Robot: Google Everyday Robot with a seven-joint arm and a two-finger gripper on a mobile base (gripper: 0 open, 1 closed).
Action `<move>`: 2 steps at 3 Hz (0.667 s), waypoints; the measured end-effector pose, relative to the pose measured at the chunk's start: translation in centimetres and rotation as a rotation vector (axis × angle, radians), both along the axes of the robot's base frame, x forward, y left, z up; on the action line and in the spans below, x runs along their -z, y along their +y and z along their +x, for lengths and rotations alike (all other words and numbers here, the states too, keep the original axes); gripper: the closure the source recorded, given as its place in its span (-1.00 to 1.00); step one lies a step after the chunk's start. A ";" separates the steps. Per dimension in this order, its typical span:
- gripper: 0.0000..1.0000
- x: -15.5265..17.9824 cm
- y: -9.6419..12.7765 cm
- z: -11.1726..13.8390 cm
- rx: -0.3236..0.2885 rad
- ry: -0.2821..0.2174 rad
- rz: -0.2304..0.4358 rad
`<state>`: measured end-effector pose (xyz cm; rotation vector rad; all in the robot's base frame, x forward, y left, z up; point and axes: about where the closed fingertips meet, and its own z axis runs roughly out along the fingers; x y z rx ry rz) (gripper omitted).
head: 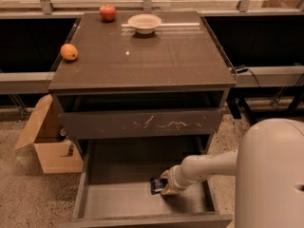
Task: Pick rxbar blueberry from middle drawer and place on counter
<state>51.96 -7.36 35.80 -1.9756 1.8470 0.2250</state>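
The rxbar blueberry point(156, 185) is a small dark bar lying on the grey floor of the open middle drawer point(118, 201), near its right half. My gripper point(164, 186) reaches into the drawer from the right on a white arm, and its tan tip sits right at the bar's right end, touching or just over it. The counter point(142, 56) is the glossy dark top of the cabinet above the drawers.
On the counter stand a red apple point(108, 12), a white bowl point(144, 23) and an orange point(69, 52). A scratched drawer front point(142, 123) overhangs the open drawer. An open cardboard box point(47, 141) sits on the floor at left. My white body point(273, 175) fills the lower right.
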 end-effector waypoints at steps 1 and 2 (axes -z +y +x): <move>0.92 0.1 -0.4 0.2 -0.011 -0.021 0.030; 1.00 -1.3 -1.0 1.1 -0.036 -0.061 0.091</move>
